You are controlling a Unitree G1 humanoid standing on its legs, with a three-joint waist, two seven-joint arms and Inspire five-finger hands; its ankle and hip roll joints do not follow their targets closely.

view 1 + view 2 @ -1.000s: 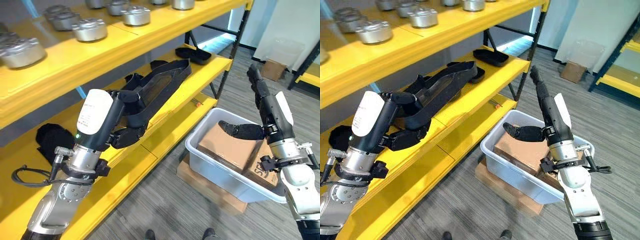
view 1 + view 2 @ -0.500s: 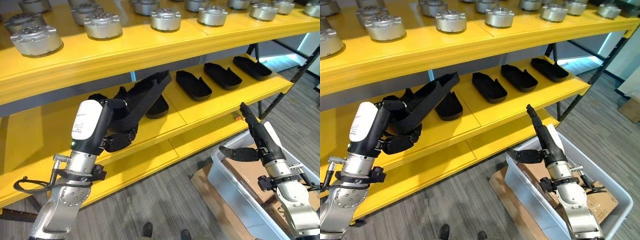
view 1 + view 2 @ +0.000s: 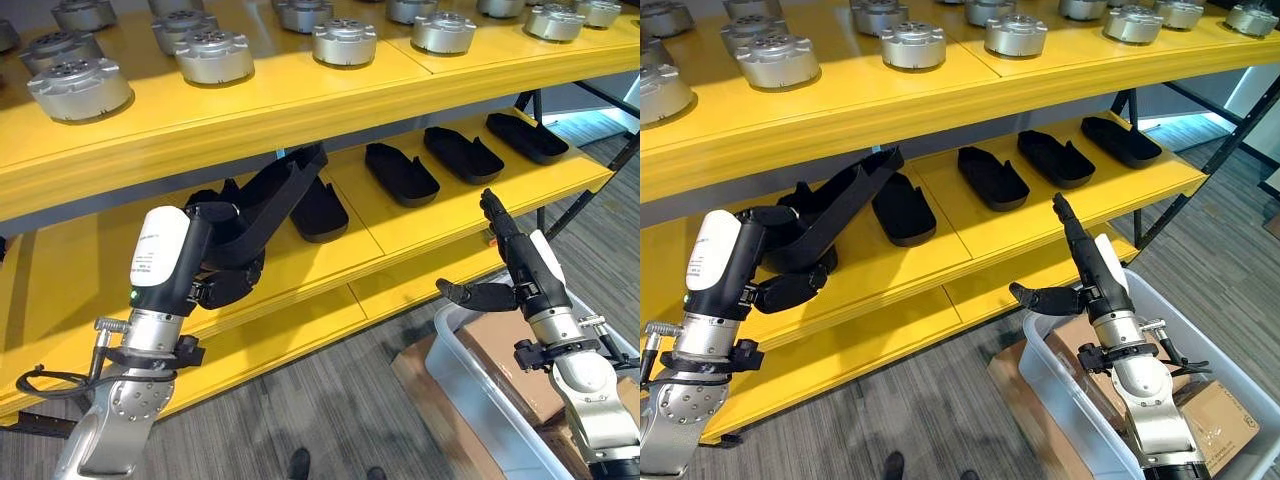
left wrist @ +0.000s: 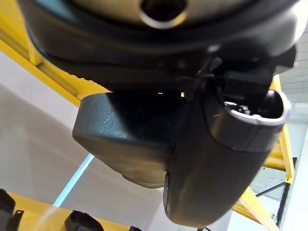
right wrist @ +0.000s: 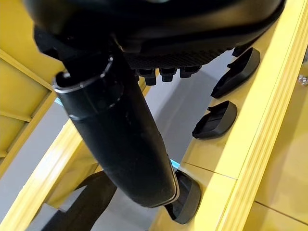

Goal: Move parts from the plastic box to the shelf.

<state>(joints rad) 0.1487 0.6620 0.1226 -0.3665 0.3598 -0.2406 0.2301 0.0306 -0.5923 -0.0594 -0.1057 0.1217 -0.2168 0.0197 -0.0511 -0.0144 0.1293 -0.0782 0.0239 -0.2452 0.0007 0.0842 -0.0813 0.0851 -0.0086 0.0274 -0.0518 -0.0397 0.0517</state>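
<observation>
Left robot hand [image 3: 232, 283] clasps black part [image 3: 270, 195] over shelf edge [image 3: 300, 290]; right robot hand [image 3: 515, 262] spread wide

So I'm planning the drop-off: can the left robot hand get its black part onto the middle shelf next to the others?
Probably yes: the left robot hand already holds the black part over bare middle shelf surface.

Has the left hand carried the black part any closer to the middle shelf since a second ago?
Cannot tell: the camera itself has swung. The left hand still holds the black part over the middle shelf, beside the parts already there.
</observation>
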